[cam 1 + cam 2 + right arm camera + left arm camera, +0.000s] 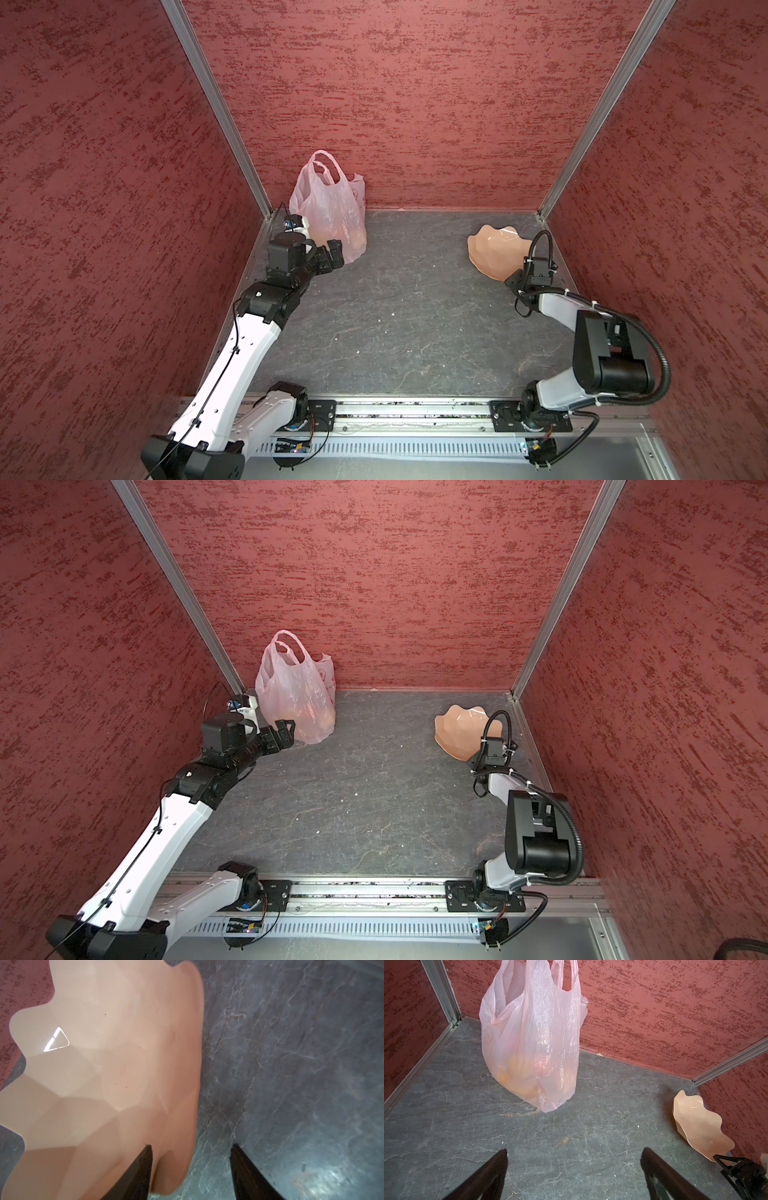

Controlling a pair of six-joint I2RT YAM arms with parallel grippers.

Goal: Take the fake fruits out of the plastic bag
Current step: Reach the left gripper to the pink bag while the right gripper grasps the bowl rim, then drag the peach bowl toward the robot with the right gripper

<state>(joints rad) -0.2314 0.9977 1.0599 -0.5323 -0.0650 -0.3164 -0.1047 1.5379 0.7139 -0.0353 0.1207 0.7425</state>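
pink plastic bag (pixel 529 1043) stands beyond left tool (pixel 574 1153).

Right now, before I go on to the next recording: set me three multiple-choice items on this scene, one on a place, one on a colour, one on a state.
1. Where does the plastic bag stand?
A) in the far left corner
B) in the middle
C) at the near edge

2. What colour is the wavy-edged dish?
A) green
B) peach
C) blue

3. How do the fingers of the left gripper stand?
A) shut on a handle
B) shut on a fruit
C) open, holding nothing

1 A: both top views show it in that corner.
2 B: it is peach in every view.
3 C: the left wrist view shows them wide apart with only bare table between.
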